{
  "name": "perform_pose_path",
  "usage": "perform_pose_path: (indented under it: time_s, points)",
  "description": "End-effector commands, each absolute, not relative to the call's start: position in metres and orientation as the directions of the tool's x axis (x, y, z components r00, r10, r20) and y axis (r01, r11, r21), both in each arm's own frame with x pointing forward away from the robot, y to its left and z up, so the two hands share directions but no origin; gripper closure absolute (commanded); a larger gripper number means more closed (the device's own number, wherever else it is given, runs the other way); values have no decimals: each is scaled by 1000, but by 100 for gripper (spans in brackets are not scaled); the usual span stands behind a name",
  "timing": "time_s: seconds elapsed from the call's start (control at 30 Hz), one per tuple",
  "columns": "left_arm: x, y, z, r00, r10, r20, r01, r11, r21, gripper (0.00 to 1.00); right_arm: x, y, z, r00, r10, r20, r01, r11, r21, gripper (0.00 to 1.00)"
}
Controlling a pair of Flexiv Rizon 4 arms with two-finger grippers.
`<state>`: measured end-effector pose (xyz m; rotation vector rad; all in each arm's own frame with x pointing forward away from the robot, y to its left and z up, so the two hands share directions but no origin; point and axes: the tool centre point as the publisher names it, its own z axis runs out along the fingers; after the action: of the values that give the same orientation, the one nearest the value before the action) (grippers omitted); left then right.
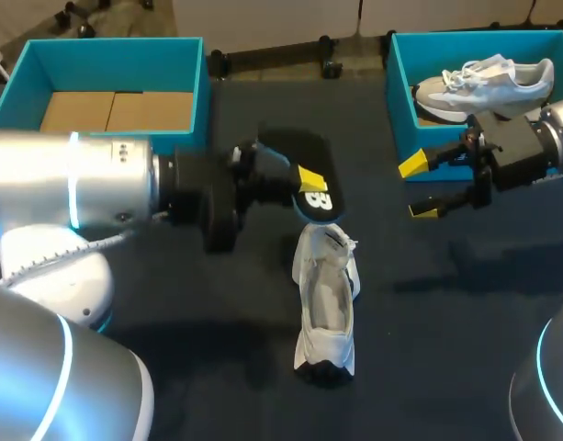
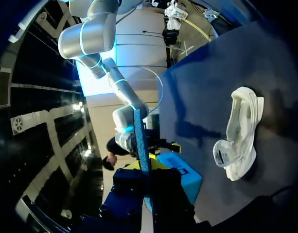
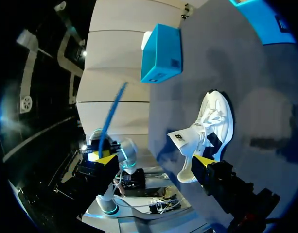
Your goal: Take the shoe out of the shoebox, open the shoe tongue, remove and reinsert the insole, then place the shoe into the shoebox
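1. Done, by my reading: the shoe lies out on the desk with its tongue pulled open.
2. The insole is out, pinched in the left claw just beyond the shoe's tongue end.
3. The right claw is spread and empty, well to the shoe's right.
4. Left to do: slide the insole back in, then box the shoe.
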<state>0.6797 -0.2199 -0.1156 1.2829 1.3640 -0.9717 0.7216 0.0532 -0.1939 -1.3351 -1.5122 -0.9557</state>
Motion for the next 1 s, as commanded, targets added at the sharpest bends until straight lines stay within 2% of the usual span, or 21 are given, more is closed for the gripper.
perform_pose_path:
  time_s: [0.03, 0.33, 0.4, 0.57, 1.0]
  points:
    - [679, -218, -127, 71, 51, -996, 990, 121, 77, 100, 721, 54, -194, -37, 317, 948, 992, 125, -3, 0]
    - [679, -218, -127, 71, 51, -996, 990, 121, 77, 100, 721, 54, -194, -37, 317, 948, 992, 125, -3, 0]
    - [680, -220, -143, 133, 47, -990, 978, 155, 139, 100, 721, 54, -194, -37, 317, 948, 992, 125, -3, 0]
    - [689, -219, -171, 193, 60, -979, 962, 186, 201, 100, 721, 54, -194, -37, 317, 948, 992, 125, -3, 0]
    - [687, -208, -161, 358, 124, -926, 911, 173, 375, 100, 721, 54, -194, -37, 317, 948, 992, 125, -3, 0]
